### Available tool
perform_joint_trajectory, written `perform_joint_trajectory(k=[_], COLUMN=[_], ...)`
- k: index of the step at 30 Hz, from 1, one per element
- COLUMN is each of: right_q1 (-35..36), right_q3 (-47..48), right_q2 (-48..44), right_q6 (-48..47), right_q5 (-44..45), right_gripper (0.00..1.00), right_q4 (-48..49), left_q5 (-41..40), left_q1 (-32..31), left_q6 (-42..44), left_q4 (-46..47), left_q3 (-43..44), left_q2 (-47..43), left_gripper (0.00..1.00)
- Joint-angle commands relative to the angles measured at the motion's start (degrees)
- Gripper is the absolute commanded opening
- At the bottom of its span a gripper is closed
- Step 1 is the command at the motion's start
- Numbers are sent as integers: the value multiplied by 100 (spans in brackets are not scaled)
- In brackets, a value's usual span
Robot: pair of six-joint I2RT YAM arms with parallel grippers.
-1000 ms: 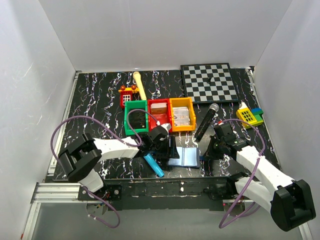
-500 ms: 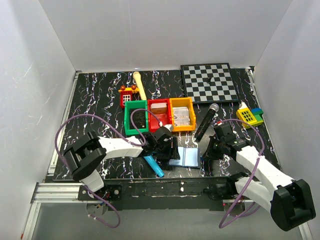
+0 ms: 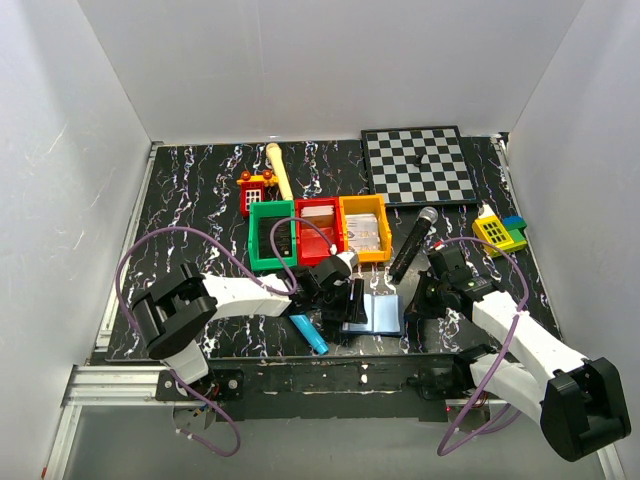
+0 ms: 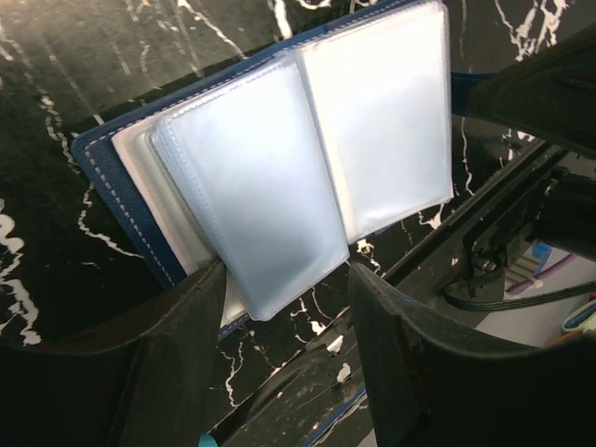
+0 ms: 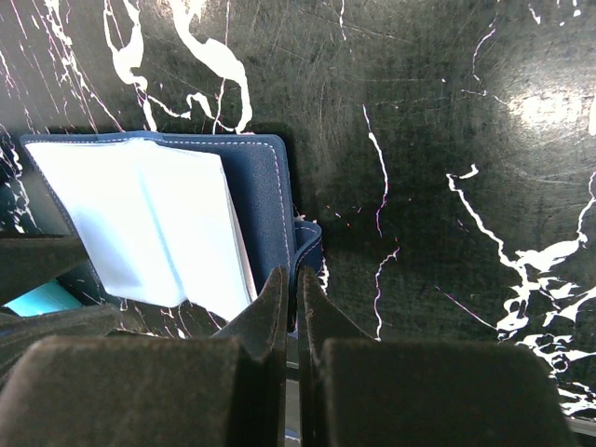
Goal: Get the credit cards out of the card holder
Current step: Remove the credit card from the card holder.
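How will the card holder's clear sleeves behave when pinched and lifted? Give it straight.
Probably floppy: the clear sleeves are thin, translucent and already fan apart. Likely slippery too, given their glossy sheen. The card holder looks light, so it may drag along unless its navy cover is pinned.

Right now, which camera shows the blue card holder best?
Left wrist view: the card holder lies open, clear sleeves filling the picture. Right wrist view shows only its navy edge and pale pages; top view shows it small, partly hidden.

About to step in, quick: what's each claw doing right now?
Left claw: open, straddling the card holder's clear sleeves.
Right claw: closed, pinching the card holder's navy edge.
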Motion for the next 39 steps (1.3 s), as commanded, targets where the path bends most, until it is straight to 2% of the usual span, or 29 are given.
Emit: perform_joint_trajectory(k=[1, 16, 28, 36, 39], right_q1=[-2, 7, 7, -2, 16], right_q3=[-19, -19, -28, -19, -19], right_q2=[13, -14, 4, -5, -49], right_q6=[-36, -28, -36, -28, -36], right_q5=[-140, -140, -140, -131, -122], right_gripper=[1, 1, 1, 1, 1], right_q4=[126, 109, 118, 126, 91], left_q5=[190, 278, 172, 137, -134], left_q1=[-138, -358, -376, -613, -622], left_q6=[257, 539, 573, 1057, 917], left_q4=[330, 234, 155, -469, -610], left_q3=[283, 802, 820, 1777, 1717], left_q2=[-125, 113, 77, 622, 588], left_gripper=[54, 54, 55, 55, 54])
